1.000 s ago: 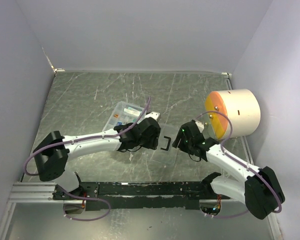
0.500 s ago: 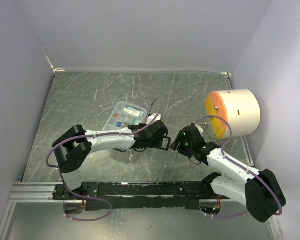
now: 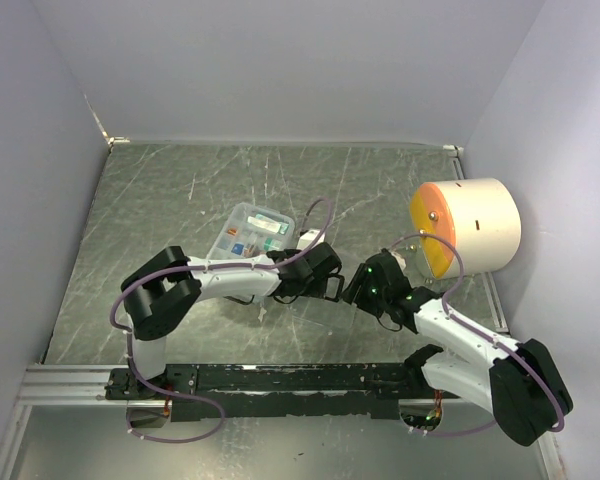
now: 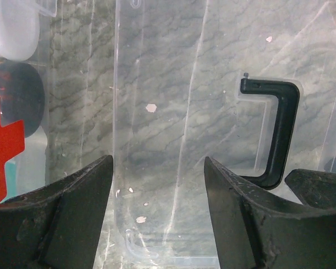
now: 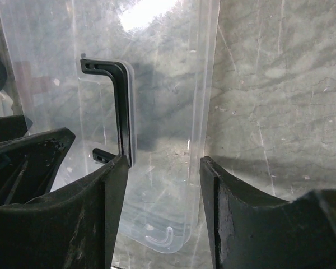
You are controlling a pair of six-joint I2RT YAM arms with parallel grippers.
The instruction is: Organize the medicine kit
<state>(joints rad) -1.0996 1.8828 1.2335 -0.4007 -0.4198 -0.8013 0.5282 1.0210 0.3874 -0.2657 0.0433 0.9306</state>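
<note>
The left tool [image 4: 159, 185] and right tool [image 5: 163, 185] stood open over the medicine kit's clear lid [image 4: 173, 101], its black handle [image 4: 280, 134] between them; closing on a lid edge seemed next.

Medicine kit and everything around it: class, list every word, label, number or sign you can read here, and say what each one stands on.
A red cross, no letters: on the clear plastic of the medicine kit, cut off by the left wrist view's edge.
Coloured labels on packets in the divided tray: too small to read.
The cream cylinder: no text visible.
No readable words or numbers anywhere.
</note>
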